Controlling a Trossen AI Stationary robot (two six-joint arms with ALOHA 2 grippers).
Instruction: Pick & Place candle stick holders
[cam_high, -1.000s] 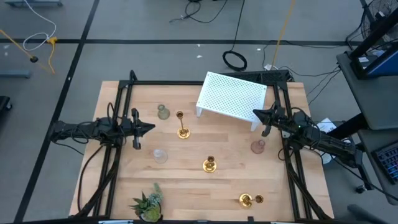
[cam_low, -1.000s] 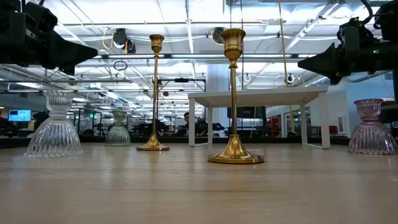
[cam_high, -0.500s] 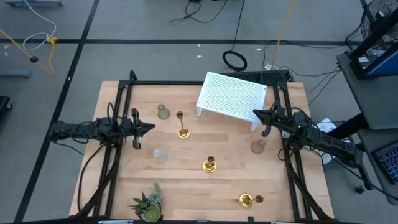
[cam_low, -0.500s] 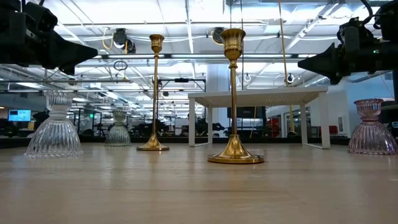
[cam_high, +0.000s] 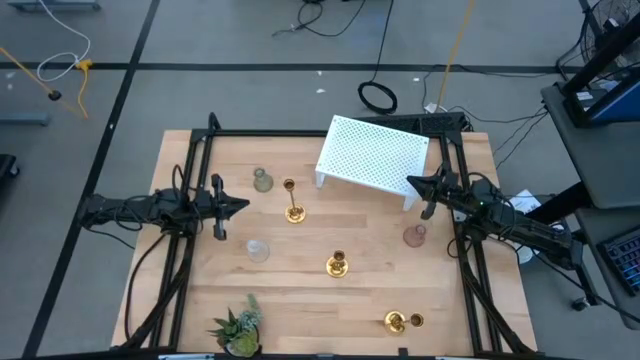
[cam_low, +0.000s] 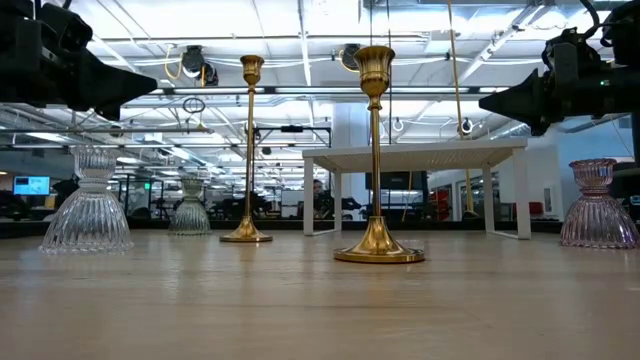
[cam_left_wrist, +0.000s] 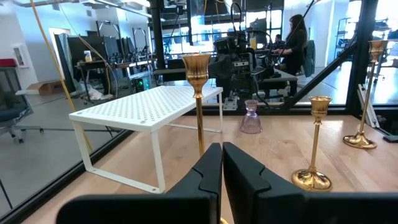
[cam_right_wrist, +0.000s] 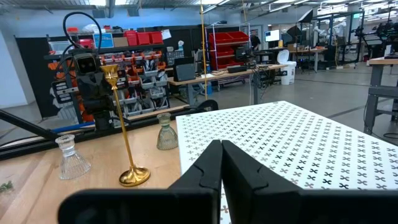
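Three gold holders stand on their round bases: one far left of centre (cam_high: 293, 212), one at the middle (cam_high: 337, 265), one at the near right (cam_high: 395, 321). The grey-green glass holder (cam_high: 262, 181), the clear one (cam_high: 258, 250) and the pink one (cam_high: 415, 236) stand on the table too. My left gripper (cam_high: 240, 206) is shut and empty, above the table at its left, pointing at the far-left gold holder (cam_left_wrist: 199, 106). My right gripper (cam_high: 412, 182) is shut and empty at the right, beside the white rack's corner (cam_right_wrist: 280, 143).
The white perforated rack (cam_high: 372, 158) stands on its legs at the far right. A small green spiky plant (cam_high: 238, 325) sits at the near left edge. Black frame rails (cam_high: 190, 180) run along the table's left and right sides. Bare wood lies between the holders.
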